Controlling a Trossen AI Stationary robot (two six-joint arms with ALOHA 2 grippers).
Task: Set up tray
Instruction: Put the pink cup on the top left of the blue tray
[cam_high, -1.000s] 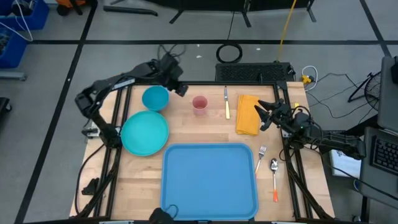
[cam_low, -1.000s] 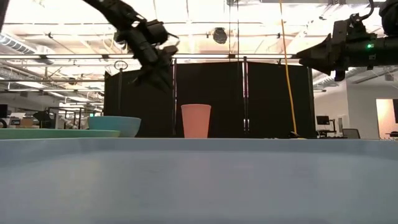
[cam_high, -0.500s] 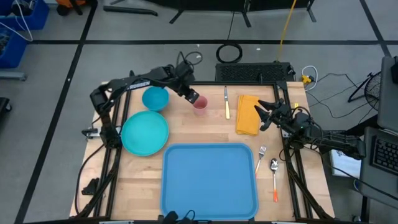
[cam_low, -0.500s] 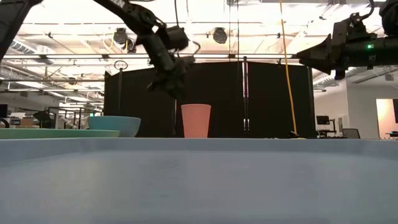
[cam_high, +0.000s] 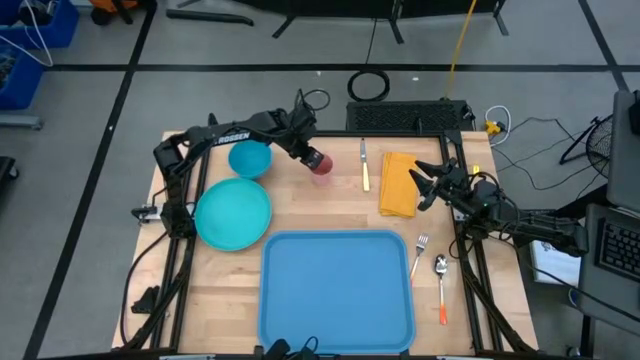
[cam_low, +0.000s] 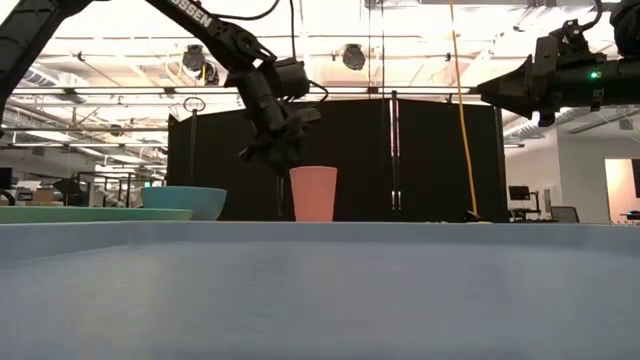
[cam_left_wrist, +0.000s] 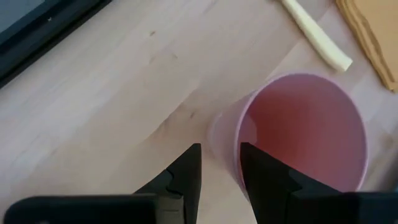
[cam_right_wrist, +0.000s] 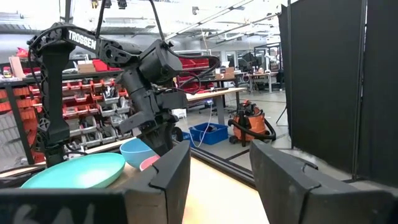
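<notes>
The big blue tray (cam_high: 338, 290) lies flat at the table's near edge, and its rim (cam_low: 320, 232) fills the low view's foreground. A pink cup (cam_high: 322, 167) (cam_low: 313, 195) stands upright on the wood beyond it. My left gripper (cam_high: 311, 159) (cam_left_wrist: 221, 171) is at the cup's left rim, still part open and closing. My right gripper (cam_high: 418, 186) (cam_right_wrist: 217, 165) hangs open, high above the right edge of a folded yellow napkin (cam_high: 397, 183), touching nothing. My left gripper is astride the pink cup's wall at the rim (cam_left_wrist: 225, 140) on its left side, one finger inside the cup and one outside. The fingers come slanting down from the far left. The cup stands upright with its base on the table.
A teal plate (cam_high: 233, 213) and a small blue bowl (cam_high: 249, 158) sit left of the tray. A knife with a pale handle (cam_high: 365, 168) lies between cup and napkin. A fork (cam_high: 421, 250) and an orange-handled spoon (cam_high: 441, 285) lie right of the tray.
My left gripper has swung from beside the blue bowl toward the table's right and come down onto the pink cup, its fingers dropping astride the cup's rim.
</notes>
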